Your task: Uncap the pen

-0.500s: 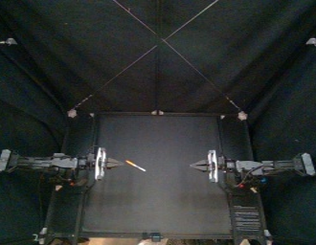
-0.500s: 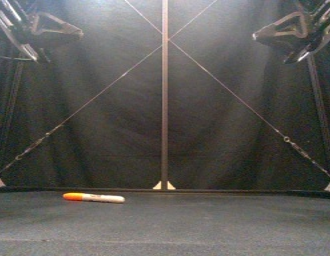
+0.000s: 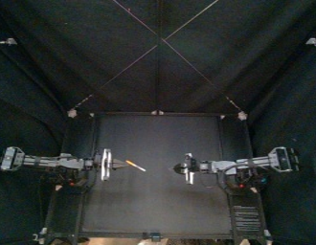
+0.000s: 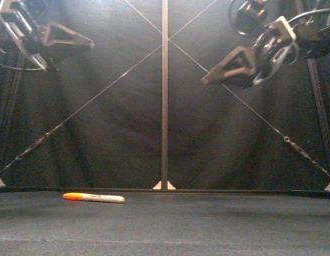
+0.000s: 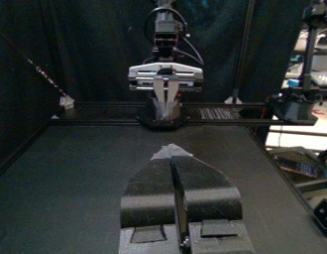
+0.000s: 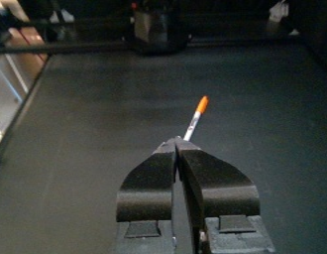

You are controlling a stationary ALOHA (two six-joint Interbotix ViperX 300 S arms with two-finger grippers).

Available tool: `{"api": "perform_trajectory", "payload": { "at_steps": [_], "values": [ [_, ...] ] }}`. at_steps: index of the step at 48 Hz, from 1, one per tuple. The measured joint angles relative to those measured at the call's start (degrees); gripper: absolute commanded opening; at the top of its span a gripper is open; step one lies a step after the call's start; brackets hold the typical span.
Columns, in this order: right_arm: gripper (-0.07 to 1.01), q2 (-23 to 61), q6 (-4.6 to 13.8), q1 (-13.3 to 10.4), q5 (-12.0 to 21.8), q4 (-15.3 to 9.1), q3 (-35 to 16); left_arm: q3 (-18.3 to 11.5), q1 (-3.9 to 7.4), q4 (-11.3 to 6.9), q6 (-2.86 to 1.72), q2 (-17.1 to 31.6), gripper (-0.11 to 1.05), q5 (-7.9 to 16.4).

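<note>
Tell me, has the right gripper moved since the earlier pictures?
Yes. In the top view the right gripper has moved from the right edge of the table toward the middle, nearer the orange pen, which has stayed in place.

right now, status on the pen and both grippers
Left gripper shut, right gripper shut, both high above the table. Pen lying flat between them, cap on, untouched. Nothing in the way.

The booth is dim, lit from above: in the front view the back curtain (image 4: 165,60) glows pale near its top and darkens downward. The tabletop (image 4: 195,225) shows a dull grey sheen without glare, and the pen (image 4: 94,197) stands out bright toward its left edge.
</note>
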Motion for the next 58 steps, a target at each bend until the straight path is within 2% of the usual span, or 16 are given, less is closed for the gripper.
{"api": "perform_trajectory", "payload": {
  "at_steps": [7,11,17,24,32,35,46,58],
  "values": [
    [0.02,12.3,-0.18,-0.7,-0.2,1.2,-6.9,0.2,1.05,0.00,-0.09,2.9,0.00,-0.2],
    [0.09,18.7,-0.09,-1.1,-0.2,2.3,-11.0,0.6,1.76,-0.09,-0.18,4.0,0.00,0.3],
    [0.29,25.9,0.26,-2.3,0.1,4.7,-17.0,1.0,2.72,-1.14,-0.26,4.6,0.00,2.0],
    [0.56,30.8,-0.09,-3.3,1.3,8.1,-22.4,1.3,2.90,-2.20,-0.18,4.3,0.00,3.3],
    [0.80,34.5,-0.09,-3.9,2.6,9.0,-26.6,1.8,2.99,-2.37,-0.18,4.3,0.00,3.7],
    [0.83,35.9,0.00,-4.0,3.6,9.1,-27.8,1.9,2.90,-2.37,-0.18,4.3,0.00,3.7],
    [0.83,40.3,-0.09,-4.8,8.1,9.0,-32.3,1.9,2.90,-2.37,-0.18,4.2,0.00,3.8],
    [0.83,42.9,-0.09,-5.4,11.4,8.1,-35.2,2.0,2.90,-2.37,-0.09,4.1,0.00,3.8]
  ]
}}
